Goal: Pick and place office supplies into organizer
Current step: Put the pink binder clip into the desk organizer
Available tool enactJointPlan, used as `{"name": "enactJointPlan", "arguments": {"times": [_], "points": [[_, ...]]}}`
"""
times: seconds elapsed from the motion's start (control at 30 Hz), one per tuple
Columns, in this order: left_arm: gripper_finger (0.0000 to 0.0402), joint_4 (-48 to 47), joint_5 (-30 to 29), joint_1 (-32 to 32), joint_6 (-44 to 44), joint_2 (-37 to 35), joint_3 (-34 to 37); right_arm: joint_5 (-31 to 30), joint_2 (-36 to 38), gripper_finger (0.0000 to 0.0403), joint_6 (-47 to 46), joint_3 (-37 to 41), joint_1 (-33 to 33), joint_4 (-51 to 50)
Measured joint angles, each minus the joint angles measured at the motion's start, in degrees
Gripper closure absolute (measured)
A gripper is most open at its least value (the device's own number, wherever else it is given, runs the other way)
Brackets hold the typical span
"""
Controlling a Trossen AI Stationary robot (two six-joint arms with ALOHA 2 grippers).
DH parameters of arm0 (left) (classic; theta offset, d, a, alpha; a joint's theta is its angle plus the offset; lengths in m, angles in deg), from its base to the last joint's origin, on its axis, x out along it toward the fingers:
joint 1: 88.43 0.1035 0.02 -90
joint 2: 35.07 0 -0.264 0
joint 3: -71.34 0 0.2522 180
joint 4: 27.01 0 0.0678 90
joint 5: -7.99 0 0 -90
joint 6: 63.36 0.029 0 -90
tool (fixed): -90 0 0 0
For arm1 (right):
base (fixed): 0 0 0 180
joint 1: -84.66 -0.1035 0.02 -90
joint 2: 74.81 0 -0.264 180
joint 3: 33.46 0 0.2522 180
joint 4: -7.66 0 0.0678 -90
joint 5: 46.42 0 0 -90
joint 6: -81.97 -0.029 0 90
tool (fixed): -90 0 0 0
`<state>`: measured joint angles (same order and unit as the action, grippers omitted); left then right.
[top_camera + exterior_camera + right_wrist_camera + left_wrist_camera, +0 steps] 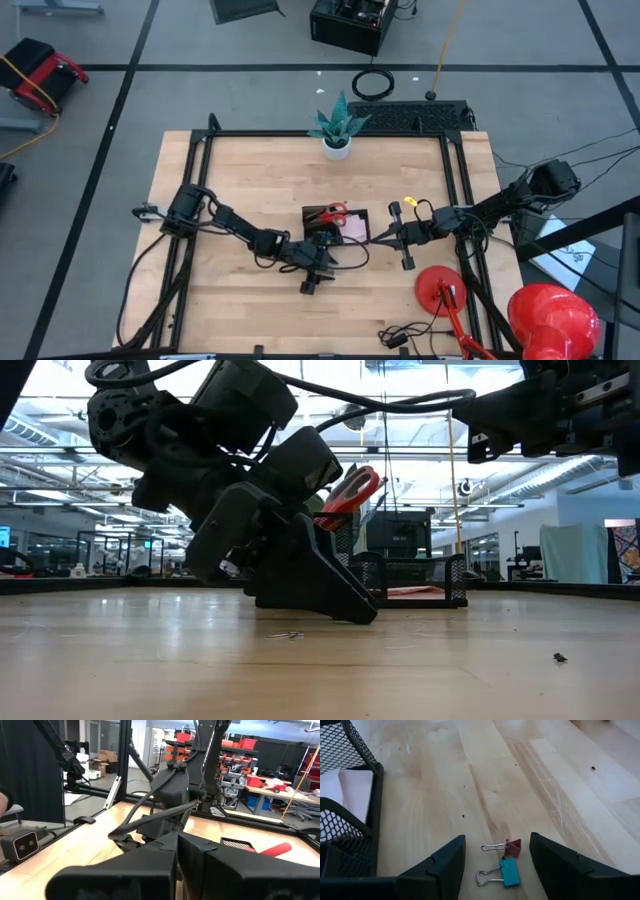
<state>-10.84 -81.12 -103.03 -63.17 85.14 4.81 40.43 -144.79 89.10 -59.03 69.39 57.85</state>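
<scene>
The left gripper [496, 865] stands partly open, low over the wooden table [230, 180], just in front of the organizer's near side. Between its two dark fingers [445, 865] lie two small binder clips on the bare wood — a red clip [512, 847] and a teal clip [507, 872], each with its wire handles pointing toward the organizer side. The clips lie close together, the red one a little farther from the gripper than the teal one; neither finger touches them, and nothing is held. In the low view the left gripper [300, 575] is tilted down, its fingertips almost at the tabletop.

The right gripper [378, 238] is fully closed and empty, hovering just to the right of the organizer, above table level.

The organizer [335, 222] is a small black mesh tray sitting near the middle of the table, between the two grippers. In its far part the red-handled scissors [330, 212] lean upward — their red handles [350, 490] stick out above the mesh wall in the low view. On its right side lies a pink sticky-note pad [353, 229]. From the left wrist view a pale sheet shows inside the mesh wall [350, 747], though which compartment it lies in cannot be told.

A potted plant [337, 128] stands at the table's far edge, and a red lamp [450, 290] rests at the near right.
</scene>
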Motion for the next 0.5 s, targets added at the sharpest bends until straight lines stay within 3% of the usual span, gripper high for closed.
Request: {"name": "enactJointPlan", "arguments": {"times": [0.17,0.5], "points": [[0.0187,-0.29,0.65,0.06,-0.33,0.06,0.0,0.12,0.0,0.0399,0.0,0.0,0.0,0.04],[0.0313,1.16,2.21,-0.75,3.1,-0.67,0.13,0.19,0.0,0.0399,-0.2,0.0,-0.02,0.04]]}}
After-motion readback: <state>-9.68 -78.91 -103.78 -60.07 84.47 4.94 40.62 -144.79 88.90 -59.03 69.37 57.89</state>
